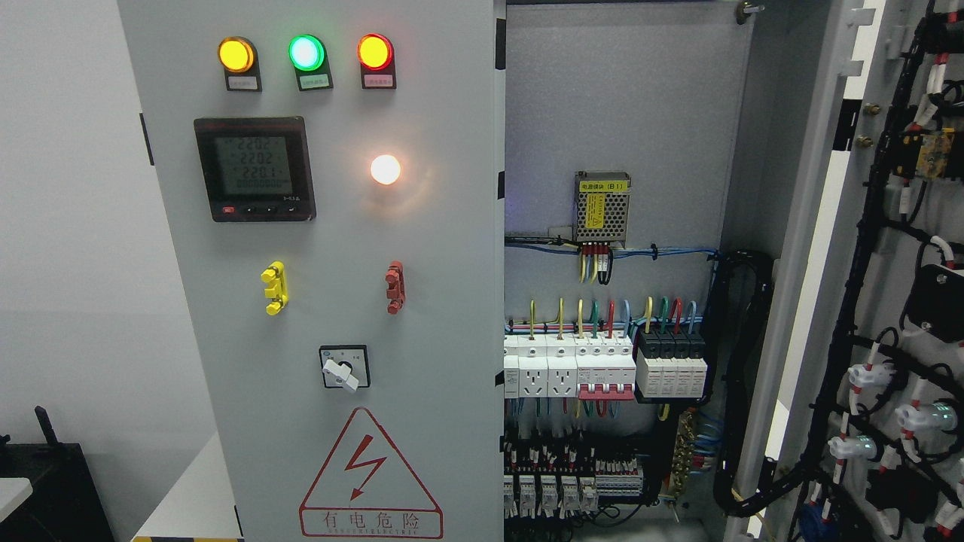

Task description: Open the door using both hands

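Electrical cabinet straight ahead, filling the head view. Left door (316, 301) closed, carrying three lamps (305, 53), a meter (254, 168), a white lamp (385, 169), a rotary switch (344, 367) and a warning triangle (370, 478). Right door (889, 301) already swung wide open to the right, inner face with black wiring turned toward the camera. Interior (617, 113) exposed, with breakers (602, 365) and a power supply (602, 208). No robot hand and no arm anywhere in view, so impossible to say whether fingers apart or together. Judged stage: opening of the right door seems finished, or nearly. If the left door also to be opened, next move needs a hand brought up to its free edge near the middle, then a pull outward, clear of lamps and switch.
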Motion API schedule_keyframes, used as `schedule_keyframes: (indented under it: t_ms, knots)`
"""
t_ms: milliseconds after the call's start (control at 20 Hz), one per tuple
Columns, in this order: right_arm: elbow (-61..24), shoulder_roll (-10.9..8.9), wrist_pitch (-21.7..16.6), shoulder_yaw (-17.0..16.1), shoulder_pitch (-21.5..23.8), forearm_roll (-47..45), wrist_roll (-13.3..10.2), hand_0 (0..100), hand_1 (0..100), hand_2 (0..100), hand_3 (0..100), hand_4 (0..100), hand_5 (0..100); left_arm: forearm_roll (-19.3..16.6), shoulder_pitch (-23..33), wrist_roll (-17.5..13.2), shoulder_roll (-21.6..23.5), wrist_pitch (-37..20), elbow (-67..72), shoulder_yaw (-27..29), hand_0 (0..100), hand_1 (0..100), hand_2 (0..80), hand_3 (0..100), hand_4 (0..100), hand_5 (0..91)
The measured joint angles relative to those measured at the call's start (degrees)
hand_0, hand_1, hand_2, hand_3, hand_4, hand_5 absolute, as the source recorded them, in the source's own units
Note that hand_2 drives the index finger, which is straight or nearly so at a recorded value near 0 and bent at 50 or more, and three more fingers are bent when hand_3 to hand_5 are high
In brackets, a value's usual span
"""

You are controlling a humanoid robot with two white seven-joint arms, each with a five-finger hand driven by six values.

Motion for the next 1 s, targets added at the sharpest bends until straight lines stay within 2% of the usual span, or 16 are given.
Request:
schedule_keyframes:
  t_ms: [551, 1001]
  knots:
    - [2.3, 0.93, 8.1, -1.3, -8.9, -5.0, -0.2, 0, 0, 0, 0, 0, 0, 0.0, 0.0, 0.0, 0.0, 0.0, 0.0, 0.0, 0, 0, 0.0, 0, 3, 0.0]
    - [5.5, 1.22, 10.7, -1.7, -15.0, -8.3, -0.2, 0, 0, 0, 0, 0, 0, 0.0, 0.0, 0.0, 0.0, 0.0, 0.0, 0.0, 0, 0, 0.0, 0, 3, 0.0]
